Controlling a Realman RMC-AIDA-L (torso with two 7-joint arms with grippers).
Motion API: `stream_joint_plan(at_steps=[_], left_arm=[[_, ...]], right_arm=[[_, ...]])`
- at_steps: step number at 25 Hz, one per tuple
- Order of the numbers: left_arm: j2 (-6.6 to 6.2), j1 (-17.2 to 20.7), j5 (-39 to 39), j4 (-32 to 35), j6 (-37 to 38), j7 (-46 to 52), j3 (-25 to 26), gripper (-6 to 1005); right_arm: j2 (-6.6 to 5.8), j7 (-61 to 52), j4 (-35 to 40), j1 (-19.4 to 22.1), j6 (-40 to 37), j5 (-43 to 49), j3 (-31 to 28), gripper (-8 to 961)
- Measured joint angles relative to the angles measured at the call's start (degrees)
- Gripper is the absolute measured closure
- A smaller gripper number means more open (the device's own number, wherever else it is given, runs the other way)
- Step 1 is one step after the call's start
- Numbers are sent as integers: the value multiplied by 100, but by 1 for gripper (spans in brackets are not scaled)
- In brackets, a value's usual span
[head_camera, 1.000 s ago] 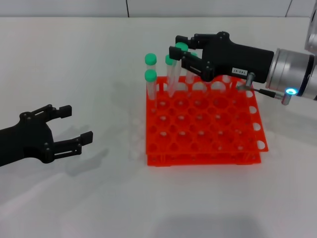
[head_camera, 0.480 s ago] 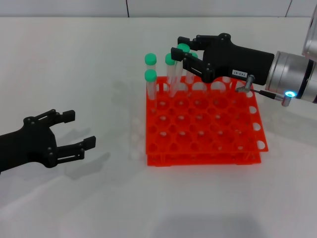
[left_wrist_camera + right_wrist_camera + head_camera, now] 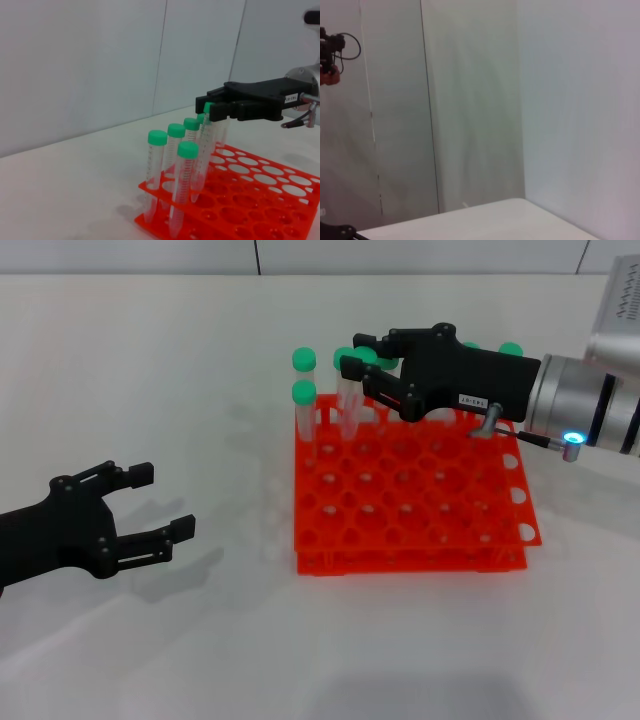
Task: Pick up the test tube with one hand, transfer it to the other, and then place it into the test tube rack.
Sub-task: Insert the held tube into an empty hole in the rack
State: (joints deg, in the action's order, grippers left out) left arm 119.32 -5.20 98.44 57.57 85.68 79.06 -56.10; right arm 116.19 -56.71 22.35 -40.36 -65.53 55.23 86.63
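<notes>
My right gripper (image 3: 356, 352), black with a white label, reaches over the back left part of the orange-red test tube rack (image 3: 410, 515). Its fingers are closed on the green cap of a clear test tube (image 3: 363, 356). In the left wrist view the gripper (image 3: 215, 104) holds that tube (image 3: 204, 145) tilted, with its lower end down in a rack hole (image 3: 240, 200). My left gripper (image 3: 160, 500), black and unlabelled, is open and empty, low over the table well left of the rack.
Several other green-capped tubes (image 3: 303, 390) stand in the rack's back left holes, close to the held one. Two more green caps (image 3: 511, 348) show behind the right gripper. The white table (image 3: 200, 360) surrounds the rack. The right wrist view shows mostly walls.
My right gripper has moved a little down and to the left with the tube, uncovering two green caps behind it. My left gripper sank slightly, then stayed still and open.
</notes>
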Motion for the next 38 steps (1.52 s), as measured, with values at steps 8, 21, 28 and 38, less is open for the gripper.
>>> stream_joint_plan(at_steps=[8, 21, 28, 38], left_arm=[[-8, -9, 0, -79, -23, -75, 17, 120], [-1, -31, -1, -79, -43, -78, 21, 120], [4, -68, -1, -79, -43, -43, 21, 120], [-5, -72, -1, -79, -44, -40, 30, 119]], right_arm=[[0, 17, -3, -8, 290, -277, 496, 681], [0, 84, 52, -12, 469, -286, 761, 679], [0, 129, 91, -16, 462, -284, 882, 678], [-42, -62, 478, 101, 256, -286, 846, 516]])
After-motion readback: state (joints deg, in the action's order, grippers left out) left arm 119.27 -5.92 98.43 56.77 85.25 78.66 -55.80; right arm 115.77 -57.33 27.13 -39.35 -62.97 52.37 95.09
